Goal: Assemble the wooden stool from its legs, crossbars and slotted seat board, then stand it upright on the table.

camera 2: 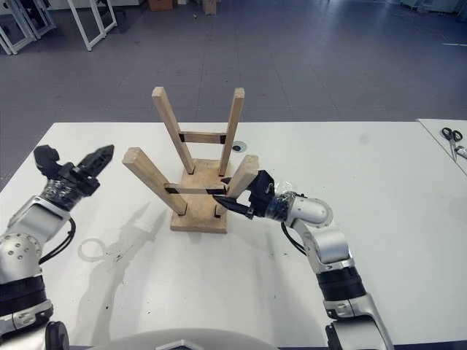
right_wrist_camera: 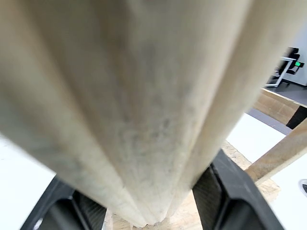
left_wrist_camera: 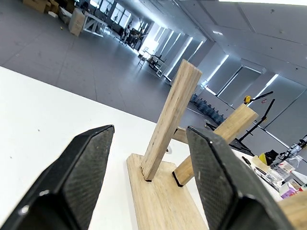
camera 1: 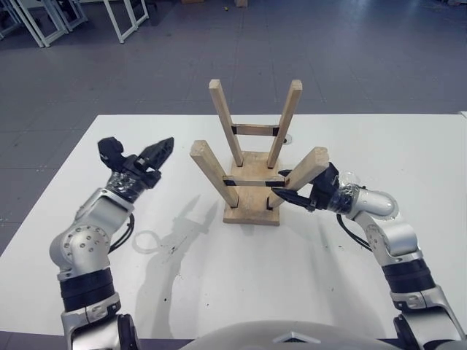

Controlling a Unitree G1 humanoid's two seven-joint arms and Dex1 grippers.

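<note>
The wooden stool stands upside down mid-table, its slotted seat board [camera 1: 252, 210] flat on the white table [camera 1: 350, 146] and all legs pointing up. Black-ended crossbars join the far pair [camera 1: 255, 130] and the near pair [camera 1: 252, 181]. My right gripper [camera 1: 283, 186] is shut on the lower part of the near right leg [camera 1: 309, 166]; in the right wrist view that leg [right_wrist_camera: 144, 96] sits between the black fingers [right_wrist_camera: 225, 191]. My left gripper [camera 1: 165, 157] hangs open above the table, left of the near left leg [camera 1: 210, 169], holding nothing. Its view looks between its fingers [left_wrist_camera: 81, 172] at the stool legs [left_wrist_camera: 170, 120].
A thin clear ring [camera 1: 146, 240] lies on the table near my left arm. A small round mark or hole [camera 1: 287, 137] is behind the stool. Scissors [camera 2: 451, 135] lie on a neighbouring table to the right. Bare tabletop spreads on both sides and in front.
</note>
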